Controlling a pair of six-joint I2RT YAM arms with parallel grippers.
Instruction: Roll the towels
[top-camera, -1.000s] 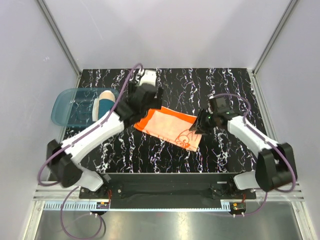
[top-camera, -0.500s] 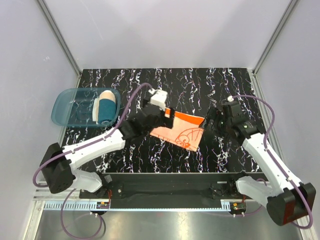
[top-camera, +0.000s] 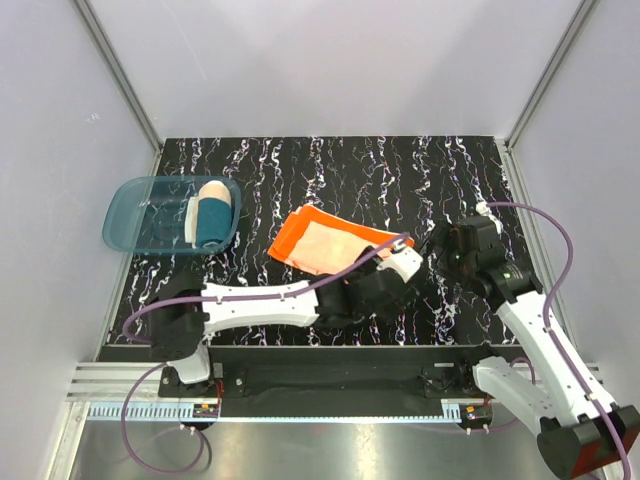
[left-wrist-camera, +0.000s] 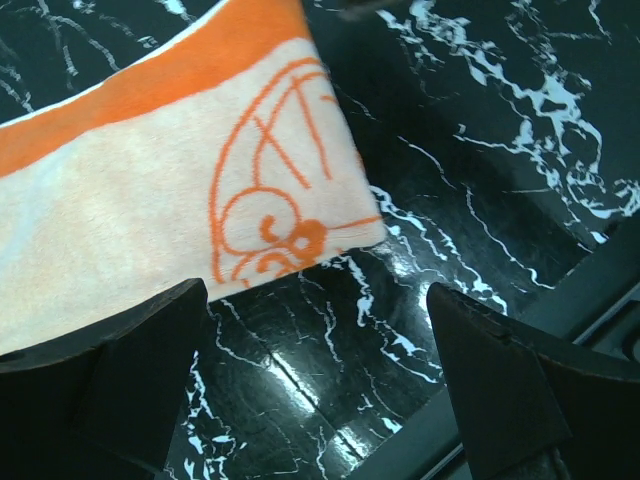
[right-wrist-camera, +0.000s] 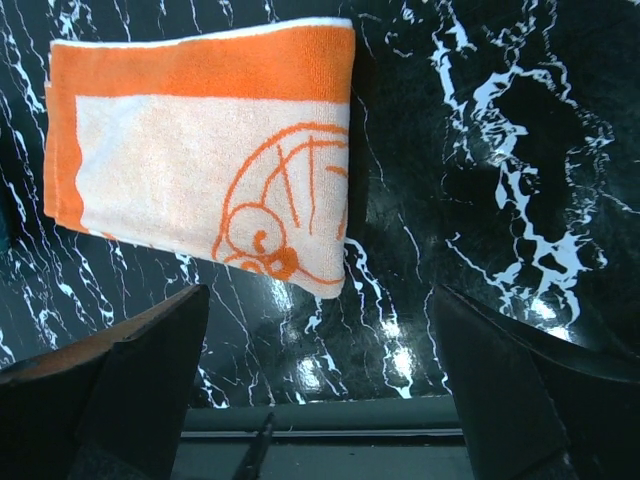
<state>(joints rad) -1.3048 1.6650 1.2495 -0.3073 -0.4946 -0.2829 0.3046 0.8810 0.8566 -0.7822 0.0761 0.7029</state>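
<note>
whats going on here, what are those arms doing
Two robot arms are working on rolling towels. A teal towel already sits rolled up in the blue tray at the left. The orange towel lies flat on the black table, not yet rolled. Neither arm holds it: the left gripper and right gripper are both open, hovering near its printed end.

Bright, even light; glare spots on glossy table (right-wrist-camera: 310, 375) (wrist foregrounds blurred).

black marbled tabletop (top-camera: 330, 160); plain white walls (top-camera: 330, 60).
</note>
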